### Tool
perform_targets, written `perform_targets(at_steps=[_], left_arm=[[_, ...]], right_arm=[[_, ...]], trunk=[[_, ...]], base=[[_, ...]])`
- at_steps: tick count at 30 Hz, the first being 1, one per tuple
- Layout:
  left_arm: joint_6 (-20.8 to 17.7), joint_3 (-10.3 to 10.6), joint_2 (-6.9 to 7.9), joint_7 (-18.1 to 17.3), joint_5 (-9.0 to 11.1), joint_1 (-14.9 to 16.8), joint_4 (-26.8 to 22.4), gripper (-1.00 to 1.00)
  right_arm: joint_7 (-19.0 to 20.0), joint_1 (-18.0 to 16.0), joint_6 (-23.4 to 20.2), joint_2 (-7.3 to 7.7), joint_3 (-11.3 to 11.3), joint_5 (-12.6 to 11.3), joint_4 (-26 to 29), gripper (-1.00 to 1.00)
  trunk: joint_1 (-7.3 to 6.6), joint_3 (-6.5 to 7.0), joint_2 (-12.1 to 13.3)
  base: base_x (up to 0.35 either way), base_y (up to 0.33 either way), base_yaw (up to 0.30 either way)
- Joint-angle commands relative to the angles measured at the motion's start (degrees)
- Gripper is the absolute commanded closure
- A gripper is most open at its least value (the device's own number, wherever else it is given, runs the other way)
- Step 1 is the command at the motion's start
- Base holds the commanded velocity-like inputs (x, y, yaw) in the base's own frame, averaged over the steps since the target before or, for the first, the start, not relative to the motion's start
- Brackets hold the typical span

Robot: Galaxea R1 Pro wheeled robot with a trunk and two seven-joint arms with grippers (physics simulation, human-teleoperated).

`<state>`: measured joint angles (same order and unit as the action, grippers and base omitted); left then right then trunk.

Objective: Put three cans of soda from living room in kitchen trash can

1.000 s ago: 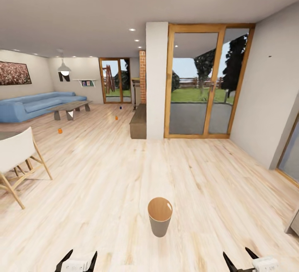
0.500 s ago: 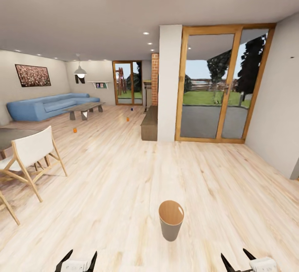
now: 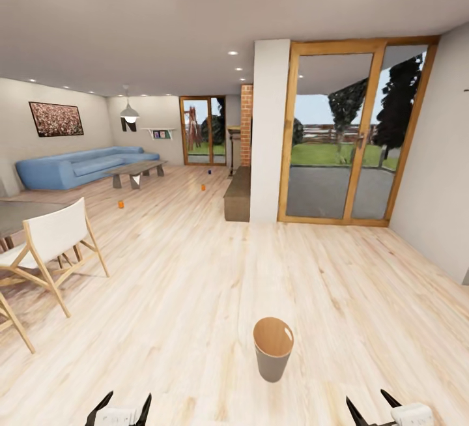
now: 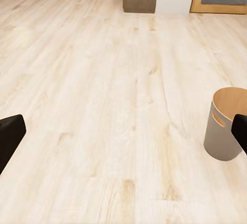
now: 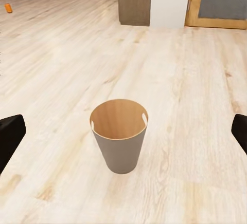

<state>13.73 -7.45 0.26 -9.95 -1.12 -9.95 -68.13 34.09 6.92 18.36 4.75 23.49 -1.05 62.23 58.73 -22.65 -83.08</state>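
The bin (image 3: 273, 349) stands upright on the bare wood floor (image 3: 195, 283) just ahead of the robot, roughly between its two arms and a little nearer the right one. It looks empty: from the right wrist its coppery inside shows clean partway down, the bottom hidden by the near wall. Both pincers are spread wide and hold nothing, the left pincer (image 3: 120, 406) and the right pincer (image 3: 374, 408) low at the front.

The cans are all well away, across the open floor in the living room. One orange can (image 3: 120, 204) sits on the floor out from the blue sofa (image 3: 78, 165) and the coffee table (image 3: 137, 170). A second orange can (image 3: 202, 187) lies farther on, near the low dark cabinet (image 3: 238, 193). The dark blue can (image 3: 209, 170) is farthest, up towards the brick column (image 3: 245, 123).

So the job now, as I read it, is driving, not grasping. The nearest orange can is the sensible first target. The robot should steer left of the bin so the base does not knock it over, and keep wide of the white folding chair (image 3: 55, 250) on that side. It should stop short of the can, square on, so one arm can come down over it with the pincer already parted.
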Motion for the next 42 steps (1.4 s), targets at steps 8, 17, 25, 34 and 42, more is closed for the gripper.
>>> perform_targets(at_steps=[8,17,25,34,42], left_arm=[[-0.1,0.0,0.00,0.0,0.0,0.1,0.2,-1.00],[0.0,0.0,0.00,0.0,0.0,0.4,1.0,-1.00],[-0.1,0.0,0.00,0.0,-0.1,0.5,1.2,-1.00],[-0.1,0.0,0.00,0.0,-0.1,0.5,2.1,-1.00],[-0.2,0.0,0.00,0.1,-0.2,0.8,3.9,-1.00]], right_arm=[[0.0,0.0,0.0,0.00,0.0,0.0,-0.1,-1.00],[0.0,0.0,0.0,0.00,0.0,0.0,-0.2,-1.00],[-0.1,0.0,0.0,0.00,-1.0,0.0,-0.6,-1.00],[0.0,0.0,0.0,0.00,-1.7,0.0,-0.7,-1.00],[0.0,0.0,0.0,0.05,-1.7,0.1,-0.6,-1.00]], trunk=[[0.00,0.00,0.0],[0.00,0.00,0.0],[0.00,0.04,0.0],[0.00,0.05,0.0],[0.00,0.05,0.0]], base=[[0.020,0.012,0.001],[0.073,0.026,0.002],[0.206,0.120,0.128],[0.262,0.117,0.039],[0.308,0.071,0.002]])
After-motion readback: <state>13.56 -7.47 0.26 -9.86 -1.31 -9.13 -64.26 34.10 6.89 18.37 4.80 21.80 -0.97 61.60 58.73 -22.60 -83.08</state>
